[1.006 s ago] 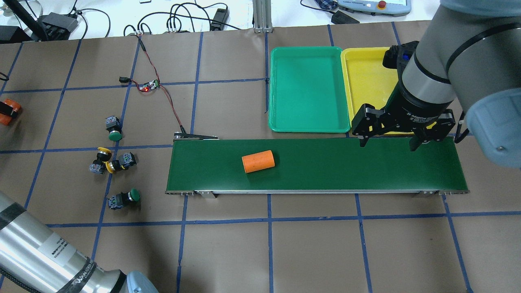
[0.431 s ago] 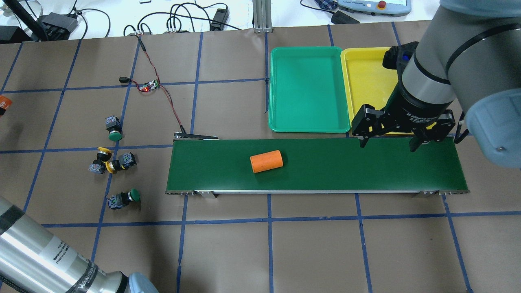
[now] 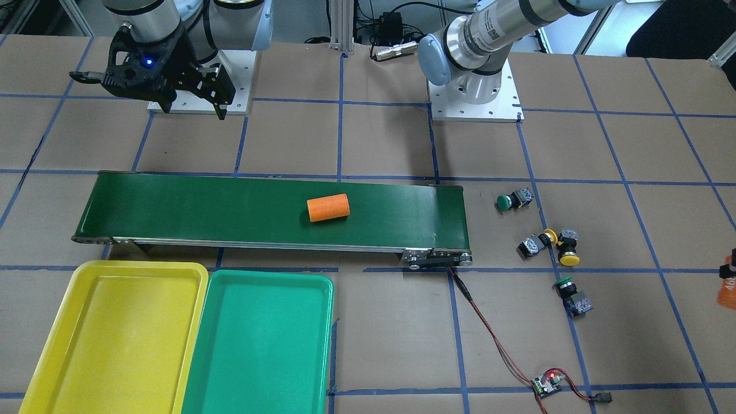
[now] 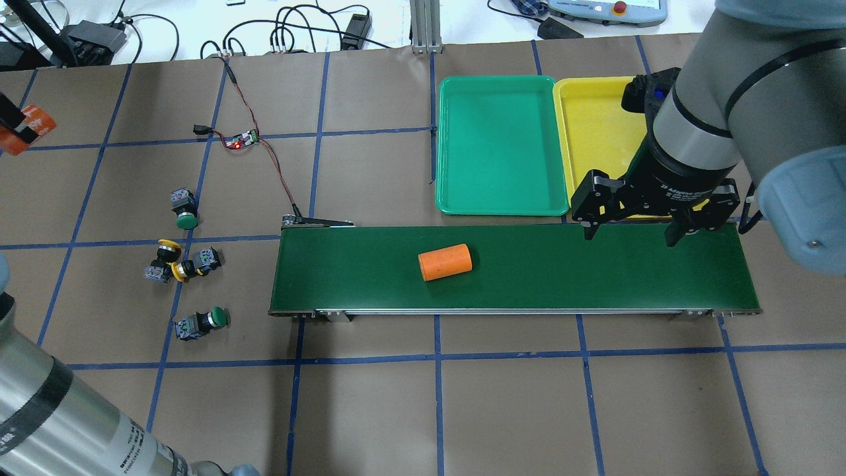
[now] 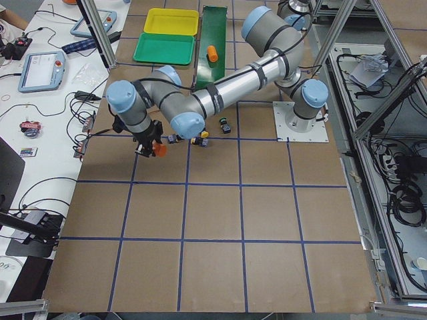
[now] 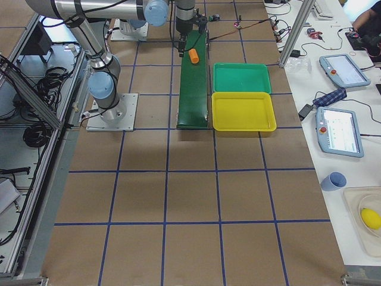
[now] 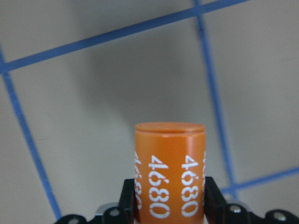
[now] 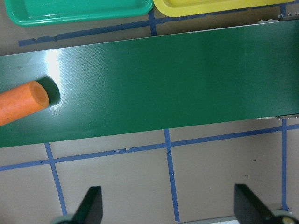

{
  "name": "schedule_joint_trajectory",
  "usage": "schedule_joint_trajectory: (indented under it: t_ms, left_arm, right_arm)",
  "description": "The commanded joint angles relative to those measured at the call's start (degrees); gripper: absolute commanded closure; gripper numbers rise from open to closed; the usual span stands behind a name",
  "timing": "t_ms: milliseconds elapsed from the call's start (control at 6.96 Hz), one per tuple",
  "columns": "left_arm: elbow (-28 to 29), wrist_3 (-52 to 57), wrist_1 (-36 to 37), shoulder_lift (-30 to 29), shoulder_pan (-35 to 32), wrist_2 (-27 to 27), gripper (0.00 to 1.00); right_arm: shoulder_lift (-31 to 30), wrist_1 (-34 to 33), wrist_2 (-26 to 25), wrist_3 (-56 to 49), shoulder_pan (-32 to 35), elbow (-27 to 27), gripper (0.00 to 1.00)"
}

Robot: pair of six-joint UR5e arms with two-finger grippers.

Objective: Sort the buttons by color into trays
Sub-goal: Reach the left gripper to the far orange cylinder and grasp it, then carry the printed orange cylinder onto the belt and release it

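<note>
Four buttons lie on the table's left side in the overhead view: a green one (image 4: 185,211), two yellow ones (image 4: 162,260) (image 4: 193,266) touching each other, and another green one (image 4: 201,322). The green tray (image 4: 502,145) and the yellow tray (image 4: 588,132) stand side by side behind the belt, both empty. My left gripper (image 4: 16,129) is shut on an orange cylinder (image 7: 169,158) marked 4680, held above the table far left of the buttons. My right gripper (image 4: 631,231) is open and empty over the belt's right end.
A dark-green conveyor belt (image 4: 595,271) runs across the middle, with a second orange cylinder (image 4: 445,262) lying on it. A small circuit board (image 4: 243,139) with red-black wires sits behind the buttons and connects to the belt's left end.
The orange cylinder on the belt has moved right. My left gripper has carried its orange cylinder further away along the left edge, and the left arm has shifted. The right gripper has stayed put.
</note>
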Motion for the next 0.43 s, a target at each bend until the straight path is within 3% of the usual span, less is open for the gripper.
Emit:
schedule_joint_trajectory:
  t_ms: [0,287]
  left_arm:
    - [-13.08,-13.46,-1.1,8.87,-6.26,1.43,1.0]
    - [-29.01,-15.59,4.65,18.64,-11.94,0.72,1.0]
  right_arm:
    - [0.0,0.0,0.0,0.0,-0.03,0.0,0.0]
    - [0.0,0.0,0.0,0.0,-0.03,0.0,0.0]
